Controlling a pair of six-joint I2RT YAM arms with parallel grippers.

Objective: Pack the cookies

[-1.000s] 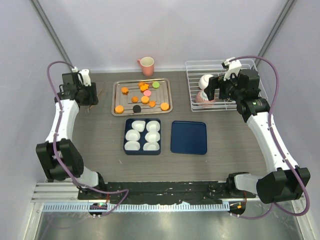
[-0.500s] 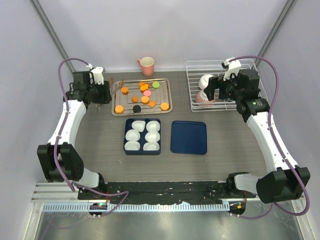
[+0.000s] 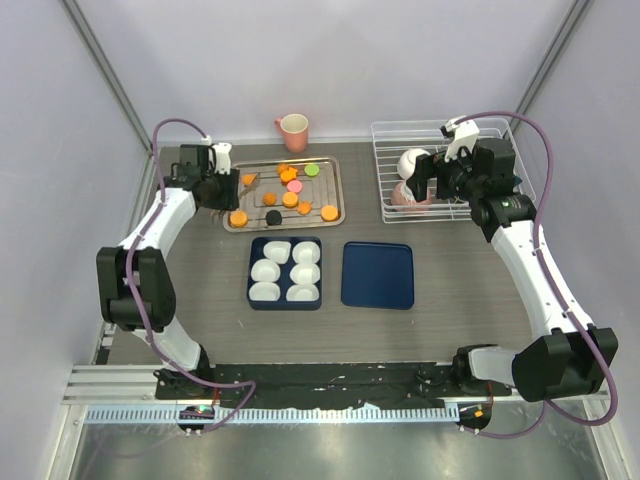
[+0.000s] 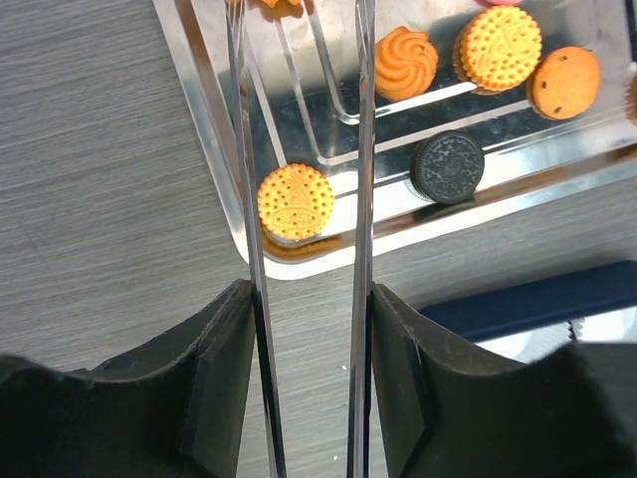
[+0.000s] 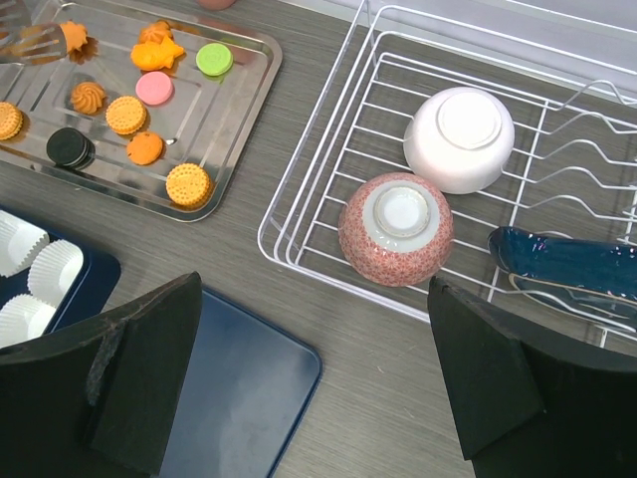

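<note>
The cookies point(image 3: 289, 187) lie scattered on a metal baking tray point(image 3: 335, 190): mostly orange, with one pink, one green and one black point(image 4: 448, 167). My left gripper point(image 3: 213, 184) is at the tray's left edge, shut on metal tongs point(image 4: 358, 199). The two tong blades reach out over the tray, with a round orange cookie point(image 4: 295, 202) below and between them. The tong tips point(image 5: 35, 45) are next to an orange cookie at the tray's far left corner. My right gripper point(image 3: 440, 185) is open and empty, held above the front edge of the wire rack point(image 3: 505, 135).
A dark blue box point(image 3: 285, 303) with several white paper cups sits in front of the tray, its flat blue lid point(image 3: 378, 275) to the right. A pink mug point(image 3: 293, 128) stands behind the tray. The rack holds a white bowl point(image 5: 459, 139), a red patterned bowl point(image 5: 396, 229) and a dark blue item point(image 5: 567, 261).
My left arm has swung right from the table's left edge to the tray, carrying the tongs over the cookies. The right arm has barely moved.
</note>
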